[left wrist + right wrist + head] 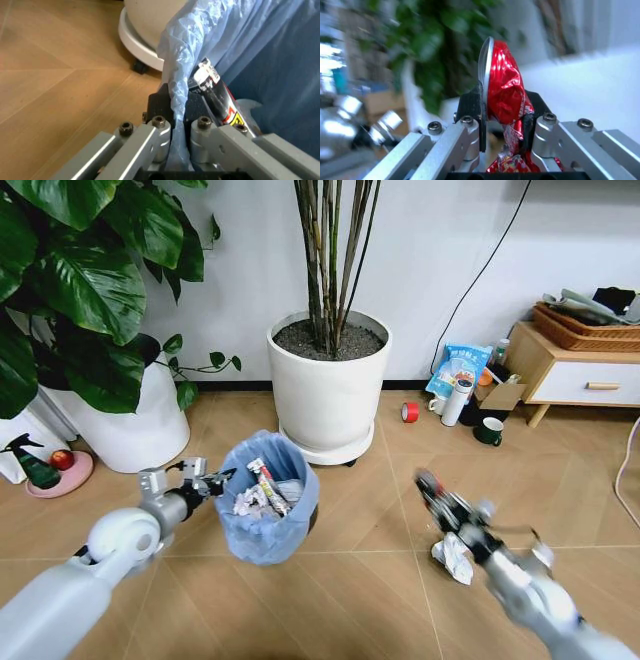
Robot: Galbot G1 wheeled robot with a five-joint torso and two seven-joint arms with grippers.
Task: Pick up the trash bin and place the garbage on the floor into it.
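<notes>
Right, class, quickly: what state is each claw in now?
Left claw: shut on the trash bin's blue bag rim.
Right claw: shut on a red can.

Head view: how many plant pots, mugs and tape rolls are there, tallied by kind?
Large white plant pots: 2, one round ceramic, one under the broad leaves
Dark green mug: 1
White mug: 1
Red tape roll: 1
Total: 5
</notes>
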